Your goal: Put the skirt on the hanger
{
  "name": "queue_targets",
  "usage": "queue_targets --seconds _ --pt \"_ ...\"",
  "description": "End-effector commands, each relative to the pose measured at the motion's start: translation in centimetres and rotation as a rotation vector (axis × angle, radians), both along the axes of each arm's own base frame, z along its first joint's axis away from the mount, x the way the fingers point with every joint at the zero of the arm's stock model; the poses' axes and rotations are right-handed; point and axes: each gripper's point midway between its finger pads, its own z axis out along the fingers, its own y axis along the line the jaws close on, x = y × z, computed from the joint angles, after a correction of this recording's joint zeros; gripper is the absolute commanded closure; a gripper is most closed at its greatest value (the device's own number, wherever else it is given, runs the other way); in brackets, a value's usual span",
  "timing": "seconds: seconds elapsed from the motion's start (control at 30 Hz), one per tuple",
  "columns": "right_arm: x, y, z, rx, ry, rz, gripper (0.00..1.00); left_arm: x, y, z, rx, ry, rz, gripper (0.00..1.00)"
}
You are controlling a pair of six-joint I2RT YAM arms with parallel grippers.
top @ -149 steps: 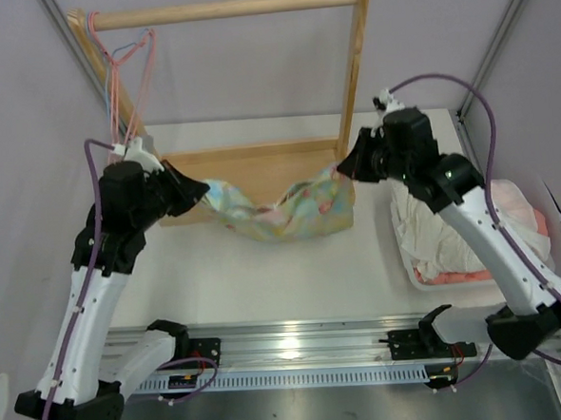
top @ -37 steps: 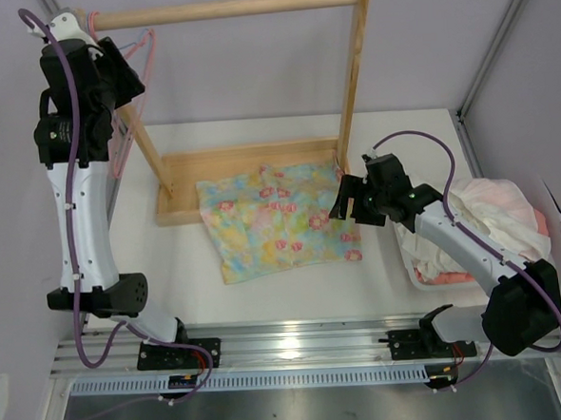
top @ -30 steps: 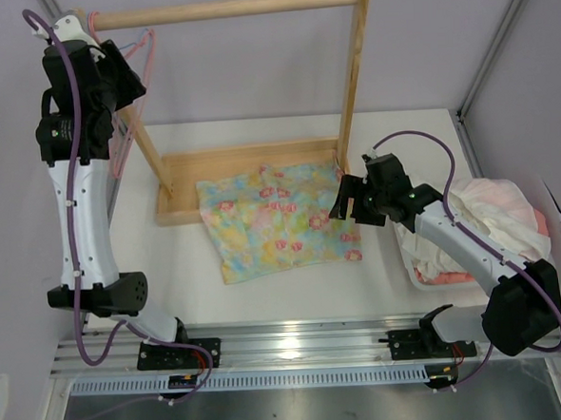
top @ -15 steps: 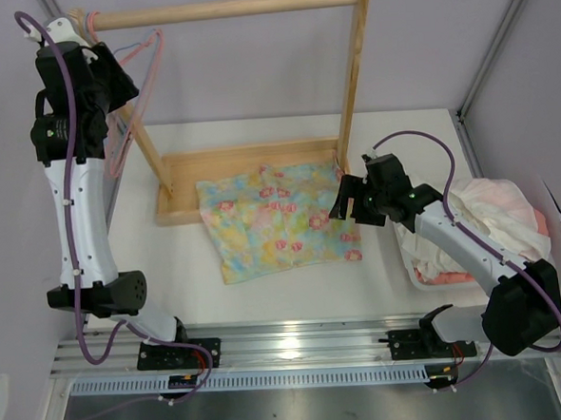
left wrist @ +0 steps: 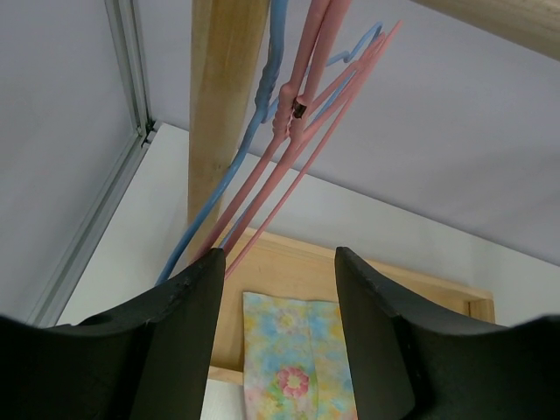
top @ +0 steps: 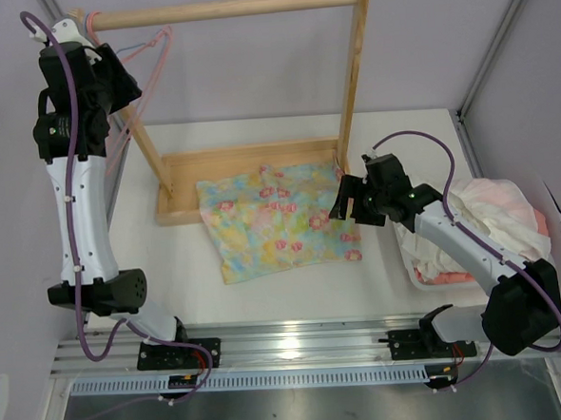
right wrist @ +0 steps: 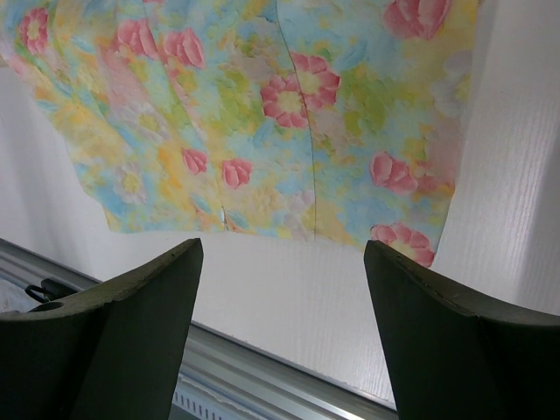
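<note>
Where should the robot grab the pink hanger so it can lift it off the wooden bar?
I'd grip the pink hanger at its twisted neck, just under the hook: its thin wires join there, so it should wobble least. Come up from below, where the open left gripper points, staying clear of the blue hanger right beside it.

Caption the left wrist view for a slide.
Open left gripper just below the pink hanger and blue hanger beside the wooden post, skirt lying beneath.
</note>
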Motion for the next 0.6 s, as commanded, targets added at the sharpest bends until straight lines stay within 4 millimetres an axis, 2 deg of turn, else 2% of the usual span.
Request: queue_targets --seconds 0.0,0.17,0.57 --pt "0.4 0.5 0.6 0.017 -0.026 0.021 0.18 0.2 0.3 0.8 -0.004 -0.031 -0.006 0.41" --pt "0.4 0.5 0.5 0.015 -0.024 0.020 0.18 0.8 0.3 -0.1 -0.005 -0.007 -0.004 0.41" --pt "0.5 0.7 0.3 0.019 -0.018 0.025 0.18 1.2 0.7 -0.6 0.005 0.005 0.015 0.41"
